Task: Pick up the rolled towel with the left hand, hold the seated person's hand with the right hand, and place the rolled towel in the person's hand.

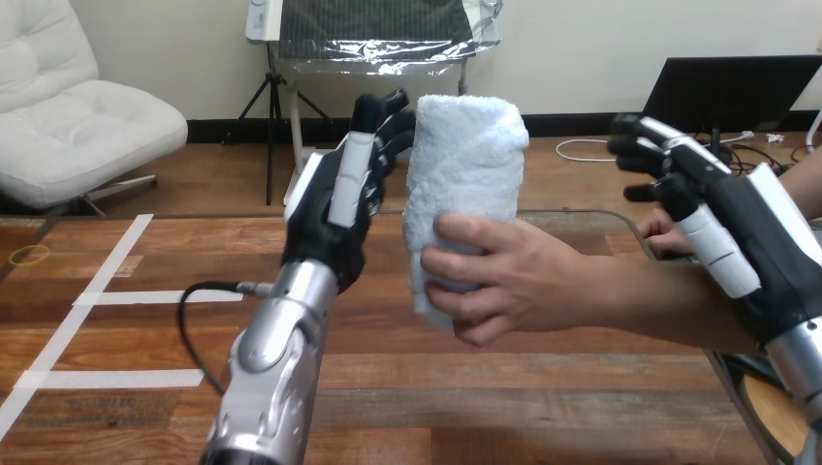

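Two loose-fingered hands: left hand beside, perhaps touching, the rolled towel the person's hand grips, right hand over the forearm; placing seems done, withdraw next.

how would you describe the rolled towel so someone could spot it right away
Look above the middle of the wooden table, between the robot's left hand and right hand. There the person's hand, reaching in from the right, grips a rolled towel held upright. It is the one soft, fluffy white thing among black-and-white machine fingers.
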Robot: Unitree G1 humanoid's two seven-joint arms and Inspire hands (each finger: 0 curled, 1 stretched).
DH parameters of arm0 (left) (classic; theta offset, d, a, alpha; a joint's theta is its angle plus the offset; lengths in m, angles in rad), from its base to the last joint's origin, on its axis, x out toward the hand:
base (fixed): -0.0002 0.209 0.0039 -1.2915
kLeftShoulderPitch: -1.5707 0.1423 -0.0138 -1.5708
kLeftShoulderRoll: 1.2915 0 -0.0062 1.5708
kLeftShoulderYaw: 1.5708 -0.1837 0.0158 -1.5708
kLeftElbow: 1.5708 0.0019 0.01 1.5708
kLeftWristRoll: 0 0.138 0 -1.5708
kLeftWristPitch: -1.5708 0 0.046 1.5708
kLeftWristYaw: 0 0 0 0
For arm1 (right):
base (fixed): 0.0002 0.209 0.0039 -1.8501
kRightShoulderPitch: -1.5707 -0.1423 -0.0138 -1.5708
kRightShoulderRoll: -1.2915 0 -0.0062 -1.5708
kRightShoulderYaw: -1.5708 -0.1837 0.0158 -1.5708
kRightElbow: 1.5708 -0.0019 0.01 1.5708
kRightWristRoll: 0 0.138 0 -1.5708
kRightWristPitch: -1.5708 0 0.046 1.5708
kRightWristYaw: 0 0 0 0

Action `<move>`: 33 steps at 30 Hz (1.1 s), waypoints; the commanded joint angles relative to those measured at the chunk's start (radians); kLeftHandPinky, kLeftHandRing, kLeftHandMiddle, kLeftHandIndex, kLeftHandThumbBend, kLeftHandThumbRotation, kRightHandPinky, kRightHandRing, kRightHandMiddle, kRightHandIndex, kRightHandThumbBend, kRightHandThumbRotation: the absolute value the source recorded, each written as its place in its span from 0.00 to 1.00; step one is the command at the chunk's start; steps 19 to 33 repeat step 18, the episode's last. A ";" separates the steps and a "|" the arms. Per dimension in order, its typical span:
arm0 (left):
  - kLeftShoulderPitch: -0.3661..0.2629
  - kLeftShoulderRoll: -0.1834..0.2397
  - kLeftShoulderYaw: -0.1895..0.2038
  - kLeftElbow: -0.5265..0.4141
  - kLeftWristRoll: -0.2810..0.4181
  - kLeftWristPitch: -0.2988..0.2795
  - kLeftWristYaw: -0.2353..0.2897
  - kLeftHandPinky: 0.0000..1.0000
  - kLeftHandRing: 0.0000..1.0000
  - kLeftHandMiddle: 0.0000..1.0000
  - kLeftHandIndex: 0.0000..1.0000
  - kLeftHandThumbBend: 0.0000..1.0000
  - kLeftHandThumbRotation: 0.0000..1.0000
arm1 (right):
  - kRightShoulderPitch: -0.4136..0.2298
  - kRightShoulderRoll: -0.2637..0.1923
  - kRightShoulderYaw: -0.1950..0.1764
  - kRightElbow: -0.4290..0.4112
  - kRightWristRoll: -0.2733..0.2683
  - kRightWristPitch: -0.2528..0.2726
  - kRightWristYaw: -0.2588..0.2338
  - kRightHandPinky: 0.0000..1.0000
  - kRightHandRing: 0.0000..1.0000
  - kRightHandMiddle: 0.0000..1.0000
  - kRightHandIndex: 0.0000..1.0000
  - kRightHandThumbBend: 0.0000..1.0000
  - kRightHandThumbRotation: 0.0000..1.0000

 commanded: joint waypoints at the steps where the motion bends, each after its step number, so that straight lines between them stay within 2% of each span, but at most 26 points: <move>1: 0.022 0.032 -0.004 -0.100 0.023 -0.041 0.001 0.97 0.91 0.90 0.88 0.81 0.98 | -0.027 0.039 -0.027 -0.068 0.058 -0.067 -0.003 0.82 0.89 0.89 0.91 0.90 1.00; 4: 0.050 0.039 -0.008 -0.138 0.037 -0.049 0.004 0.97 0.92 0.90 0.88 0.80 0.99 | -0.014 0.055 -0.027 -0.085 0.083 -0.079 -0.004 0.83 0.89 0.89 0.90 0.91 1.00; 12: 0.126 0.053 -0.010 -0.236 0.067 -0.091 0.009 0.96 0.91 0.89 0.87 0.79 1.00 | 0.040 0.101 -0.021 -0.162 0.112 -0.099 -0.021 0.82 0.87 0.88 0.88 0.91 1.00; 18: 0.182 0.053 -0.004 -0.330 0.050 -0.080 0.006 0.95 0.91 0.90 0.87 0.82 0.99 | 0.090 0.140 -0.013 -0.214 0.140 -0.128 -0.022 0.82 0.87 0.87 0.88 0.90 1.00; 33: 0.182 0.053 -0.004 -0.330 0.050 -0.080 0.006 0.95 0.91 0.90 0.87 0.82 0.99 | 0.090 0.140 -0.013 -0.214 0.140 -0.128 -0.022 0.82 0.87 0.87 0.88 0.90 1.00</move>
